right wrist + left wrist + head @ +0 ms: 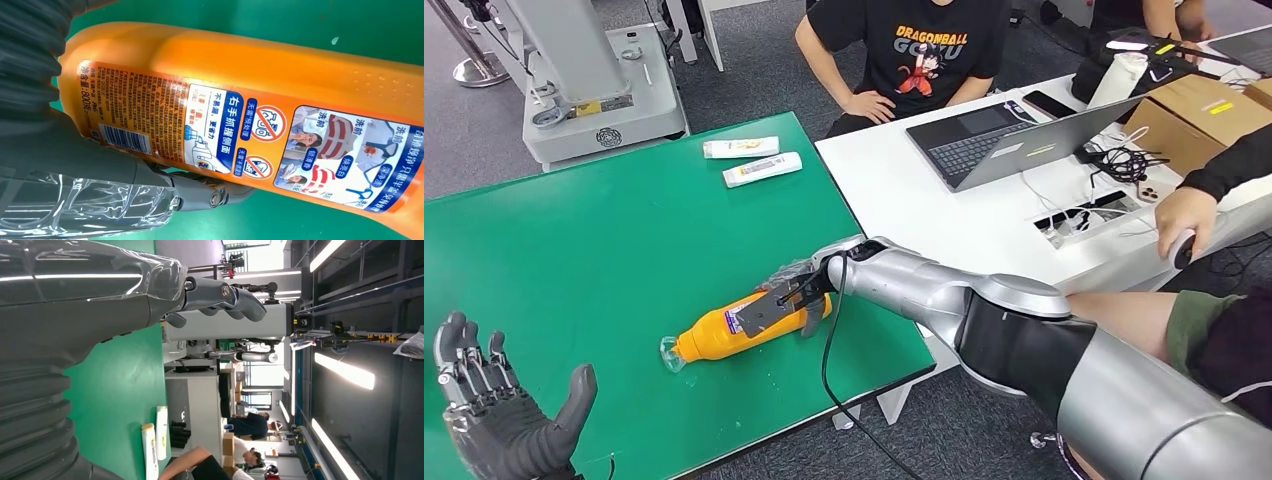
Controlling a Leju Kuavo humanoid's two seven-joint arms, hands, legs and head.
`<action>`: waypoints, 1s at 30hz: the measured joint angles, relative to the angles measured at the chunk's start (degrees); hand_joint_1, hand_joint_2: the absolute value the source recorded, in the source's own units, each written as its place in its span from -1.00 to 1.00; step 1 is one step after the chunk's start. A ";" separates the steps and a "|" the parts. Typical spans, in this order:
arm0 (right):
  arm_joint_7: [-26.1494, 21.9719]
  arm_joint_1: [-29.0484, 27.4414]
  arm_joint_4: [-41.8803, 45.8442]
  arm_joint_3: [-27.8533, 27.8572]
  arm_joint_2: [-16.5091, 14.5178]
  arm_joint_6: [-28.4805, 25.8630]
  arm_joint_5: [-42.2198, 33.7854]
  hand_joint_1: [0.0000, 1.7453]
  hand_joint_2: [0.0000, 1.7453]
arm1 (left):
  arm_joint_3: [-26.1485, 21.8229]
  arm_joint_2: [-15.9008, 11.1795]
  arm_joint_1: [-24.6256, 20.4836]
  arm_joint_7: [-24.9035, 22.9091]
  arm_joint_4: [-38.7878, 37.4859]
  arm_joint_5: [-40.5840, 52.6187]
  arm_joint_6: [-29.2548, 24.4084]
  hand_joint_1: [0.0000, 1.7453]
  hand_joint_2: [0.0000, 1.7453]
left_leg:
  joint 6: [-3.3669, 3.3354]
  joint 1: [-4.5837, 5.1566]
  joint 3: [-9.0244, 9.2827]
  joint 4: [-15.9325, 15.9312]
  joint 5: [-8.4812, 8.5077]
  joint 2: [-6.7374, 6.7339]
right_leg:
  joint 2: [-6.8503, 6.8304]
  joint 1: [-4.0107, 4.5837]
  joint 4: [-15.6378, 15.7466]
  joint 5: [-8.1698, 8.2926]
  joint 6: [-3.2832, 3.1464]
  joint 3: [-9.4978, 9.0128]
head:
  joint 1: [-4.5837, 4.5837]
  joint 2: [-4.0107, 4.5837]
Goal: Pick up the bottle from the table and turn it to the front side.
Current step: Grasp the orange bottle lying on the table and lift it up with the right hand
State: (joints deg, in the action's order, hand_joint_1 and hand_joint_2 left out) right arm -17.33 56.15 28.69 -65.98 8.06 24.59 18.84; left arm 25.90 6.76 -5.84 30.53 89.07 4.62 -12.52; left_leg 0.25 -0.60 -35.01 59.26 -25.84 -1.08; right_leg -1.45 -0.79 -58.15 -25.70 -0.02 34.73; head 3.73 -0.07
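Right now, by item:

Bottle: an orange detergent bottle [739,333] lies on its side near the front edge of the green surface [604,250], clear cap end toward the robot's left.
Bottle label: the back label faces the right wrist camera; it carries Chinese text, "800" in the small print, a barcode, two red prohibition circles and small laundry pictures. The tiny logo on the drawn bottle seems to read "Tide", though it is too small to be sure.
Right hand: the right hand [796,298] is wrapped around the bottle's base end, thumb under one side and the ribbed cover against the other.
Left hand: the left hand [499,410] hovers at the near left corner of the surface, palm up, fingers spread, holding nothing.
Far edge: two white tubes [752,159] lie side by side near the back right corner.
Neighbouring surface: a white desk [944,215] touches the green one, with an open laptop [1014,138], cables and cardboard boxes [1194,112].
People: a seated person's black shirt [924,50] reads "DRAGONBALL GOKU"; another person's hand [1189,225] rests at the desk edge.
Room: grey carpet, a grey machine base [594,90] behind the surface, long ceiling strip lights in the left wrist view.
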 joint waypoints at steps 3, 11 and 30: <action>-0.06 -0.13 -0.16 -0.11 -0.01 -0.41 0.01 -1.00 1.00 | 0.00 -0.16 -0.01 0.00 -0.17 0.01 -0.01 -1.00 1.00 | 0.00 0.00 0.01 0.00 0.00 0.00 | 0.00 0.00 0.00 0.00 0.00 0.00 | -0.01 0.00; -0.11 -0.97 -0.56 -0.14 0.03 -2.58 0.08 -1.00 1.00 | 0.00 -0.19 -0.03 0.00 -0.35 0.08 -0.04 -1.00 1.00 | 0.00 0.00 0.02 0.00 0.00 -0.01 | 0.01 0.00 0.02 0.00 0.00 -0.01 | 0.01 0.00; -0.36 -1.54 -0.69 -0.14 0.23 -3.19 0.28 0.97 1.00 | 0.00 -0.19 -0.08 0.00 -0.40 0.08 -0.08 -1.00 1.00 | 0.00 0.00 0.03 0.00 0.00 -0.01 | 0.01 0.00 0.03 0.00 0.00 -0.02 | 0.00 0.00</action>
State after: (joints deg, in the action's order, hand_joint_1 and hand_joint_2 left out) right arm -17.69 54.61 28.00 -66.12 8.29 21.40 19.12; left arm 25.90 6.58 -5.92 30.53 88.67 4.70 -12.61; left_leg 0.25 -0.61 -34.98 59.26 -25.84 -1.09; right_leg -1.44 -0.79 -58.12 -25.69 -0.02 34.71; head 3.73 -0.07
